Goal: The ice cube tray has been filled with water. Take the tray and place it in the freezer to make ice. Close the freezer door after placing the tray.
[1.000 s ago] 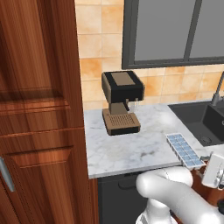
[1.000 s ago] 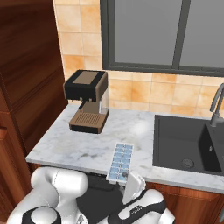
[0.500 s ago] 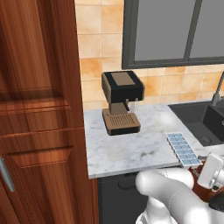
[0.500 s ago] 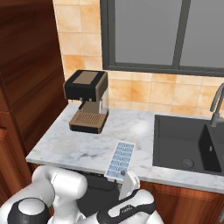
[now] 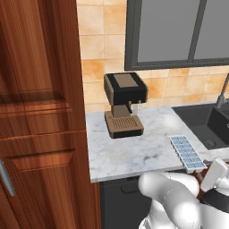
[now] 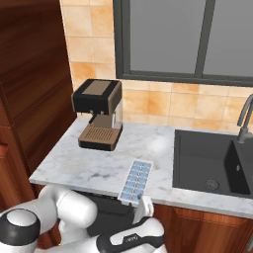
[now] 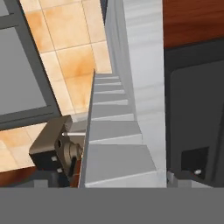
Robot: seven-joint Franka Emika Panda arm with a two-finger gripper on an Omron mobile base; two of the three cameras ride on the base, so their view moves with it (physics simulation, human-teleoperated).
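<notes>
The ice cube tray (image 5: 188,153) lies on the marble counter (image 5: 134,154) at its front edge, with its near end reaching just past the rim; pale blue water (image 6: 137,178) shows in its cells. My gripper (image 5: 206,178) sits just below and in front of that near end, with the white hand (image 6: 146,206) right under the tray (image 6: 136,181). The hand view looks up along the tray's white underside (image 7: 118,144) from very close. My fingertips show on either side of the tray's near end, but I cannot tell whether they are touching the tray. The freezer and its door are out of view.
A brown and black coffee machine (image 5: 124,105) stands at the back left of the counter. A dark sink (image 6: 212,163) with a faucet (image 6: 243,118) lies to the right. A tall brown wooden cabinet (image 5: 40,112) walls off the left. Dark cabinet fronts (image 7: 192,109) run below the counter.
The hand has crept a little closer under the tray's near end and the arm's elbow has shifted. The tray has turned a little, its near end shifting left.
</notes>
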